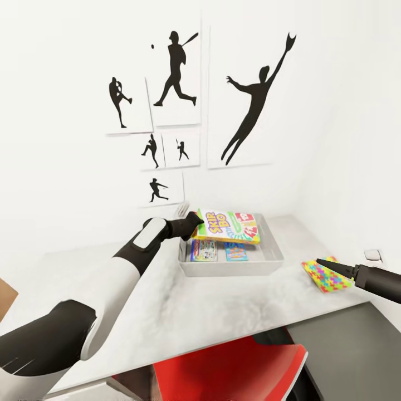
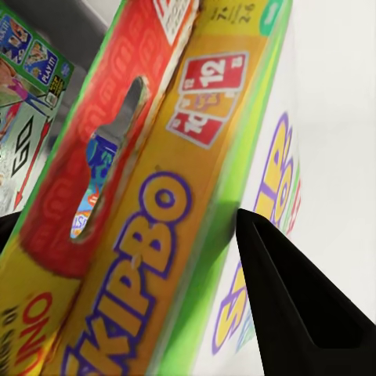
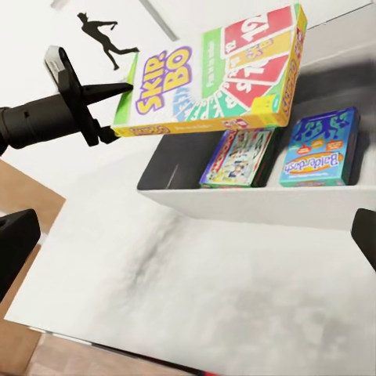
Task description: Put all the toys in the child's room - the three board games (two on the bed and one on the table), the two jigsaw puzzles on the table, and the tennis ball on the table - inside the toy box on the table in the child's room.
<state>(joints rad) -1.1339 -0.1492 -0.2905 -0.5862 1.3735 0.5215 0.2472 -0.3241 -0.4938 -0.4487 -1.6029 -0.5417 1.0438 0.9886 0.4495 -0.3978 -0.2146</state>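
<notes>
My left gripper [image 1: 192, 221] is shut on one end of the green-yellow-red SKIP-BO board game [image 1: 229, 226], holding it tilted just above the pale grey toy box [image 1: 231, 268]. In the left wrist view the box [image 2: 149, 196] fills the space between the fingers [image 2: 301, 301]. Flat in the toy box lie the white Monopoly game [image 3: 239, 157] and the blue game [image 3: 323, 147]. A jigsaw puzzle [image 1: 326, 275] lies on the table [image 1: 167, 303] to the right, with my open right gripper [image 1: 326, 264] just over its near edge. The tennis ball is out of view.
The toy box stands near the wall, which carries black baseball silhouettes [image 1: 253, 106]. A red chair [image 1: 234, 367] is tucked under the table's front edge. The dark grey wing [image 1: 356, 345] lies at the lower right, and a wall socket [image 1: 372, 255] sits behind the right gripper.
</notes>
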